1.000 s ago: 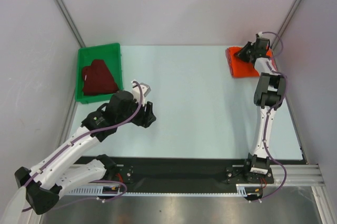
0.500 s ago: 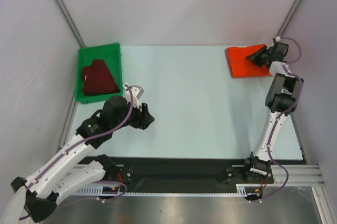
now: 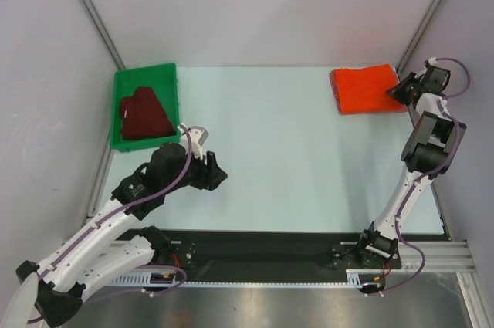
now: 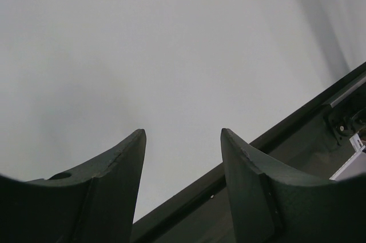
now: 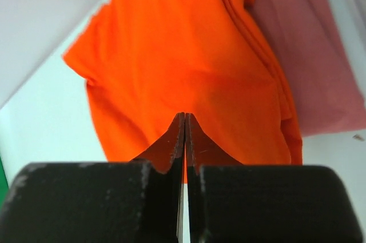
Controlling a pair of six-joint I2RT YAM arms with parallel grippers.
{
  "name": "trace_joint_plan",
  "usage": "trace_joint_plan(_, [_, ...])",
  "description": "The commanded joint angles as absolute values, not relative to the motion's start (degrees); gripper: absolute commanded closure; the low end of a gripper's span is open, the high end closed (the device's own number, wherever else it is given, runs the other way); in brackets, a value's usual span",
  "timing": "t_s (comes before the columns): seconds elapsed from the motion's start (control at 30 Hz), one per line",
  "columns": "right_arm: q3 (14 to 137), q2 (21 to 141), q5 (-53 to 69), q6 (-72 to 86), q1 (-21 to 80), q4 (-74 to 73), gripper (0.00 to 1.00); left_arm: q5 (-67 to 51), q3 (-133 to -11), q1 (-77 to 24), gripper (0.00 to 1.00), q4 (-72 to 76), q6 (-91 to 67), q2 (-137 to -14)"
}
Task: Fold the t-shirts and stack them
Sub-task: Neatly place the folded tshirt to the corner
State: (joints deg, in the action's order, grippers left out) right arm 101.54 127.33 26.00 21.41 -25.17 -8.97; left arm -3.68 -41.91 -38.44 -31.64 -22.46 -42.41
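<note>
Maroon t-shirt (image 3: 144, 116) inside green bin (image 3: 147, 79), orange t-shirt (image 3: 364, 90) apart on table (image 3: 278, 135)

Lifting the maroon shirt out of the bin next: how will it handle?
Probably floppy: the maroon shirt lies folded in the green bin, so it should drape and unfold from one pinch. Likely light; its cloth may drag over the rim.

Orange t-shirt (image 3: 364, 90) and maroon t-shirt (image 3: 143, 116): soft matt cloth. Green bin (image 3: 147, 79): smooth plastic, slight sheen. Table (image 3: 293, 158): smooth, matt.
</note>
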Motion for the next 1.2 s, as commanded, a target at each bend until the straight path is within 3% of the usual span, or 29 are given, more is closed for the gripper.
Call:
trace_joint_plan(0.0, [99.9, 127.5, 22.1, 21.5, -24.5, -8.3, 1.00, -4.9, -47.2, -38.0, 0.39, -32.4, -20.7, -43.5])
trace_joint_plan(0.23, [100.5, 126.1, 3.1, 10.6, -23.2, -15.6, 1.00, -3.9, -50.2, -38.0, 0.39, -36.1, -18.6, -42.7])
trace_joint_plan(0.73, [100.6, 119.5, -9.3, 9.5, -17.9, -24.6, 1.00, -4.6, -54.5, -38.0, 0.38, -40.2, -14.2, -45.3])
trace_joint_plan(0.87, [94.2, 109.9, -5.0, 15.7, -13.4, -27.2, 1.00, -3.7, -54.2, -37.9, 0.32, -41.8, -15.0, -46.5])
trace_joint_plan(0.97, [81.3, 99.2, 7.2, 25.2, -11.2, -21.7, 0.97, -5.5, -53.2, -37.8, 0.30, -41.7, -17.0, -46.3])
trace_joint_plan(1.17, [54.6, 78.2, 16.8, 36.2, -1.3, -9.7, 0.86, -11.3, -46.9, -36.5, 0.23, -34.2, -25.4, -38.8])
